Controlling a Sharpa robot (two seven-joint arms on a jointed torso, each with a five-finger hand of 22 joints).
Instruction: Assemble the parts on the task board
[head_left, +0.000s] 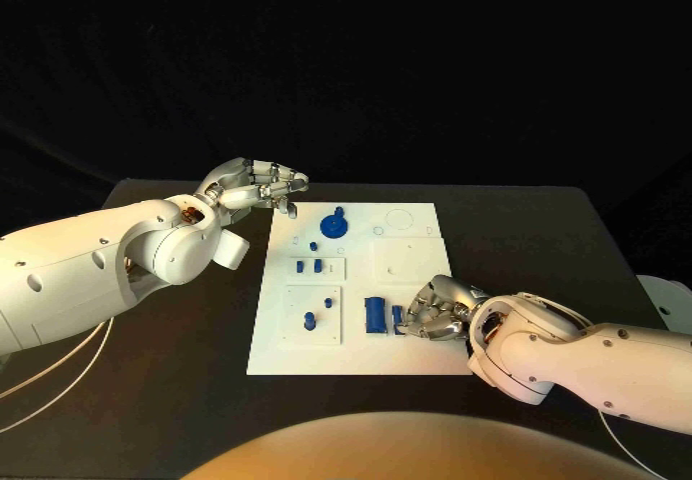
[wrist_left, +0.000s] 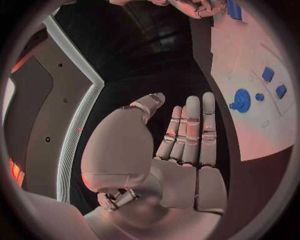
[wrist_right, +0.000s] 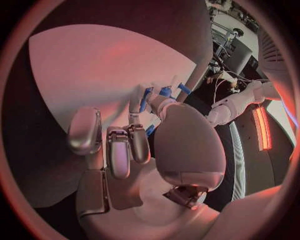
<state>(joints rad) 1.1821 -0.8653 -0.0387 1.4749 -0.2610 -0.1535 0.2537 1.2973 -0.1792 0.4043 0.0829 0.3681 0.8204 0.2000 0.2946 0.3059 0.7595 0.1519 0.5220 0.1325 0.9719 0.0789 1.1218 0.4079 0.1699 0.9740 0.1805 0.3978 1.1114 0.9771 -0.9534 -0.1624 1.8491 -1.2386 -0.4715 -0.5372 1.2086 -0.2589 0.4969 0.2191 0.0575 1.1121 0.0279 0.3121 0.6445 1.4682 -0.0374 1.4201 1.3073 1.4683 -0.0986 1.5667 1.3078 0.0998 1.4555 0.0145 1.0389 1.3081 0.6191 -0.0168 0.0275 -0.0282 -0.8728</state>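
I see the task board (head_left: 411, 350) mid-table, a geared part (head_left: 335, 223) at its far left, my right hand (head_left: 437, 310) on its near right edge.

Left hand (head_left: 257, 186) hovers with fingers (wrist_left: 190, 131) extended, holding nothing; right hand (head_left: 437, 307) has fingers curled downward.

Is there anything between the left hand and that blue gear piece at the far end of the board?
Nothing visible. The left hand is open beside the task board, with bare white plate between it and the blue gear piece.
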